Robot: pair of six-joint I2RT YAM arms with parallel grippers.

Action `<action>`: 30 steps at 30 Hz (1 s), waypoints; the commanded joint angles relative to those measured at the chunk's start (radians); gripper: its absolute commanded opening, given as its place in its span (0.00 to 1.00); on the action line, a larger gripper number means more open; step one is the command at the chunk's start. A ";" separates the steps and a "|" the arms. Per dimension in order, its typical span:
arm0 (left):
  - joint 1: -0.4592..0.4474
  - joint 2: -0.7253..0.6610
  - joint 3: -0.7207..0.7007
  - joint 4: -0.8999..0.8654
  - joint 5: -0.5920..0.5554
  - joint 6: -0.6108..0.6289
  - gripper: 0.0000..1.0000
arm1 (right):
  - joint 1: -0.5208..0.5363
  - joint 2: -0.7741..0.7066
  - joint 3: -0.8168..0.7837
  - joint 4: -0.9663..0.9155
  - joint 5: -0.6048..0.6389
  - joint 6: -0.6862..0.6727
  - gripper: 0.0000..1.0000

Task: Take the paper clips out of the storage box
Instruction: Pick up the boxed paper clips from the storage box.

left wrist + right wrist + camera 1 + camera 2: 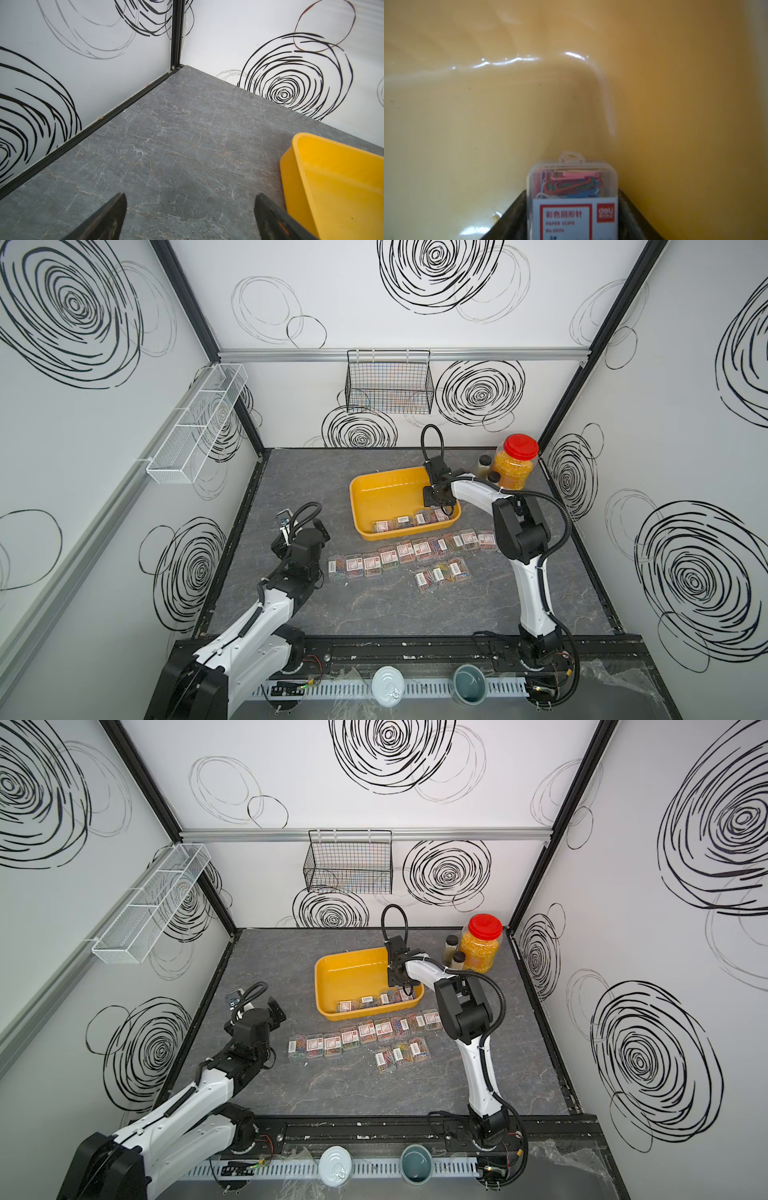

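Right pincer (pixel 401 986) inside yellow storage box (pixel 321 986)

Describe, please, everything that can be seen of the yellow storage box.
The storage box is a shallow yellow-orange tray, seemingly glossy plastic, with rounded corners and a rolled rim. It sits flat on the grey table, turned slightly askew. Its floor is mostly bare; four paper clip cases lie along its near wall. The right gripper reaches inside, one case between its fingers.

We take this for a robotics lab cell: white walls (pixel 332 294) printed with black spirals, an aluminium frame rail (pixel 291 353), a grey tabletop (pixel 374 614), and the left arm (pixel 266 614) and right arm (pixel 534 593) mounted along its near edge.
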 commanded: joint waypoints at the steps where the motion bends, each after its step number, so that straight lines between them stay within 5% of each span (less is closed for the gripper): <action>1: 0.007 0.006 0.030 0.032 0.002 0.003 0.99 | 0.003 0.034 0.013 -0.021 -0.045 -0.009 0.65; 16: 0.012 0.009 0.033 0.027 0.006 -0.003 0.99 | 0.014 0.016 0.040 -0.023 -0.052 0.005 0.51; 30: 0.017 0.013 0.032 0.024 0.012 -0.005 0.99 | 0.080 -0.252 -0.055 -0.028 0.027 0.002 0.47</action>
